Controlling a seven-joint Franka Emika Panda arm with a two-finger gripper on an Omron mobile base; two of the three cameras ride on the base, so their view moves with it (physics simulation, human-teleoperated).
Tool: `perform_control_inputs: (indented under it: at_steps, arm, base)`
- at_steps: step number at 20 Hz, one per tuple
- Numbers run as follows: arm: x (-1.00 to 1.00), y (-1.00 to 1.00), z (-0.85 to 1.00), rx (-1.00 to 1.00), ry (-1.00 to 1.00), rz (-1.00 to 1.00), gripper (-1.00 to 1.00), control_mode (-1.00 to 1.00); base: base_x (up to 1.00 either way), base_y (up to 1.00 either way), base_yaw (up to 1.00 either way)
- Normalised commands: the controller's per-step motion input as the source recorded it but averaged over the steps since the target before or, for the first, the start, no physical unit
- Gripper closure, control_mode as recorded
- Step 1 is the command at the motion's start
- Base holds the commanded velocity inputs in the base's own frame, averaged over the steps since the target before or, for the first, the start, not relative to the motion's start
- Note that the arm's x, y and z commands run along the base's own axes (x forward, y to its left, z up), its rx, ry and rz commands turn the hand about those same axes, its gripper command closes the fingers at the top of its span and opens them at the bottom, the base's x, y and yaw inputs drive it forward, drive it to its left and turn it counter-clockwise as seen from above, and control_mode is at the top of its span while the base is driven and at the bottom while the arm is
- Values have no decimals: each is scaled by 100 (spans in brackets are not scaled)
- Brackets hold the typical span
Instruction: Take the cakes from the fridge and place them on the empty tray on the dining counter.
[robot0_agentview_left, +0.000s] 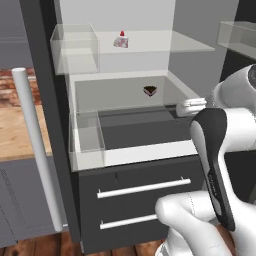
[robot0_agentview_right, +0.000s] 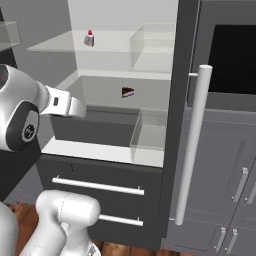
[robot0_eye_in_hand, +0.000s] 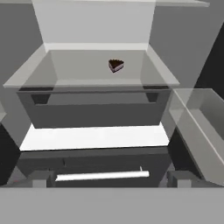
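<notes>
A chocolate cake slice (robot0_eye_in_hand: 115, 65) sits on a clear fridge shelf (robot0_eye_in_hand: 144, 70), well ahead of the hand (robot0_eye_in_hand: 109, 179) and slightly above it. A berry-topped slice (robot0_agentview_left: 121, 40) rests one shelf higher. The hand is spread wide, holding nothing. Reaching in, it could clip the shelf edge or nudge the tiny slice backward.

white red-topped cake (robot0_agentview_left: 121, 41), chocolate-brown cake (robot0_eye_in_hand: 115, 65)

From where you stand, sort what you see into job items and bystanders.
For the job:
- white cake with red top, upper shelf
- chocolate cake, lower shelf
- fridge, open
- gripper, open, empty

Just there:
- clear door bins
- grey cabinets
- wood-topped counter
</notes>
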Motion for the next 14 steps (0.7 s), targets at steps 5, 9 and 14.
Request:
perform_control_inputs:
  at_steps: [5,9,14]
  arm:
    - [-25,39,0,8,13,23,-100,-100]
    - [-17,13,0,0,2,4,-100,100]
    - [0,0,0,0,0,0,-100,100]
  base:
    - [0,0,0]
    - [0,3,0]
    - [43,10,0]
